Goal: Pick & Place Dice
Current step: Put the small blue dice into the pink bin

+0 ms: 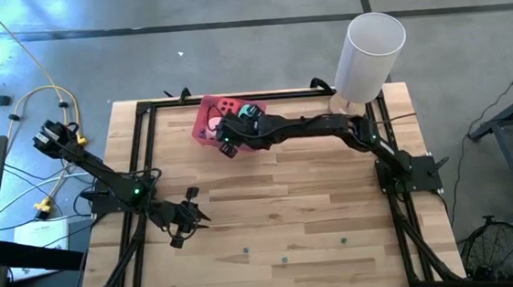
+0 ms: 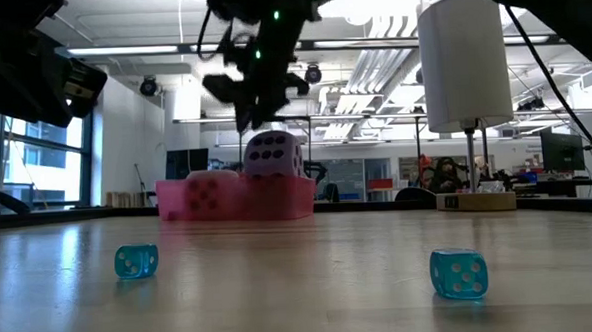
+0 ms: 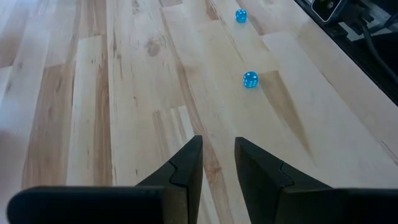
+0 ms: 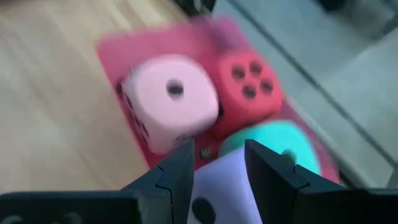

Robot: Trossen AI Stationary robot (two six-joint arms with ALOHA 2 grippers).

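Observation:
The pink tray [image 1: 202, 128] at the table's far side holds the big dice: pink die [image 4: 171, 99], red die [image 4: 249, 84], teal die [image 4: 280, 140], and a purple die [image 2: 272, 154]. My right gripper [image 4: 217, 158] hangs just above the purple die [image 4: 221, 186], fingers a little apart with nothing between them. My left gripper [image 3: 217, 146] hovers over bare wood near the table's left front, narrowly open. Small blue dice [image 3: 250, 79] [image 3: 240, 15] lie on the table ahead of it.
A tall white cylinder [image 1: 369, 52] stands on a wooden base at the far right corner. Small blue dice [image 2: 136, 260] [image 2: 458, 273] lie scattered near the table's front edge. Black frame rails [image 1: 146, 134] run along the table's sides.

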